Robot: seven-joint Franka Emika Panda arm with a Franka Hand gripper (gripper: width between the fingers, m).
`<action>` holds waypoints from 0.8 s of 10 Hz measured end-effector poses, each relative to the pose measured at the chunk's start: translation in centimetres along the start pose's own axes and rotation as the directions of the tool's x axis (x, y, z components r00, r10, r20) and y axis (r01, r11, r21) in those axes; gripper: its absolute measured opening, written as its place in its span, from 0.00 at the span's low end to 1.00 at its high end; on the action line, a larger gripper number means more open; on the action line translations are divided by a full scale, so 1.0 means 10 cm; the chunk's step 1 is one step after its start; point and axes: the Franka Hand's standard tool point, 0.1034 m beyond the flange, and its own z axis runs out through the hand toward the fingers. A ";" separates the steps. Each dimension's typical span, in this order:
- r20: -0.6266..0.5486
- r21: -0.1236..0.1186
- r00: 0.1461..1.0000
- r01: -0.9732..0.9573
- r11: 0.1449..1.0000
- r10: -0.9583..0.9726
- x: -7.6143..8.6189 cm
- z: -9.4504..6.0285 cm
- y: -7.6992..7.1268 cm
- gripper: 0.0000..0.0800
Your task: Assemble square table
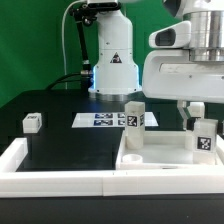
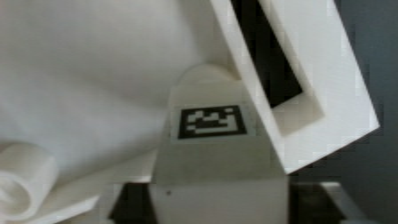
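Observation:
The square tabletop [image 1: 160,157] is a white slab lying at the exterior view's right, inside the front corner of the border wall. One white tagged leg [image 1: 133,114] stands upright on its far left corner. My gripper [image 1: 200,122] is shut on a second tagged leg [image 1: 205,139] and holds it upright over the slab's near right corner. In the wrist view this leg [image 2: 215,140] fills the gap between the dark fingers [image 2: 135,203], with the slab [image 2: 89,80] and a round socket [image 2: 32,172] behind it. A third leg block [image 1: 32,122] lies at the far left.
The marker board [image 1: 104,120] lies flat on the black table behind the slab. The white U-shaped border wall [image 1: 55,176] runs along the front and left. The robot's base [image 1: 112,60] stands at the back.

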 end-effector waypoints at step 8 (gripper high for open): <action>0.008 0.041 0.978 0.209 0.977 -0.210 -0.01 -0.44 0.41 0.81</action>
